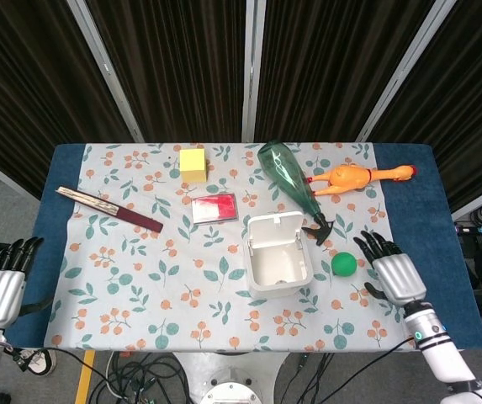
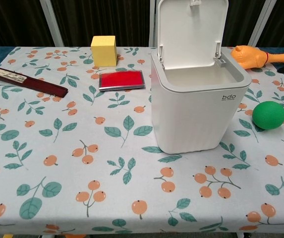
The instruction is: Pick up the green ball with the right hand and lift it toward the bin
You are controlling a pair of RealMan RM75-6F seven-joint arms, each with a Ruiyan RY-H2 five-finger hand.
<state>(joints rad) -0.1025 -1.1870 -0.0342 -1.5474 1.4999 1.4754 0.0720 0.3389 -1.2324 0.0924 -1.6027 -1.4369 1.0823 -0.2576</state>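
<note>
Step in hand: the reach, nothing grasped yet. Right hand [image 1: 389, 271] hovers over the table's right part, fingers spread and empty, just beside the ball [image 1: 344, 264] on its right, apart from it. The ball sits on the cloth [image 1: 140, 278] right of the bin [image 1: 278, 255], toward the right edge, nearer the front than the back.

Next move, my read: bring the palm over the ball, curl fingers round it, lift, carry left to the bin's open mouth. Risk: the ball rolls off when nudged.

Ball: round, matte green, looks rubbery. Bin: white smooth plastic, boxy with rounded corners, lid [image 2: 192, 30] flipped up at the back, inside looks empty.

Left hand [image 1: 0, 284] sits off the front-left corner, fingers apart, holding nothing.
</note>
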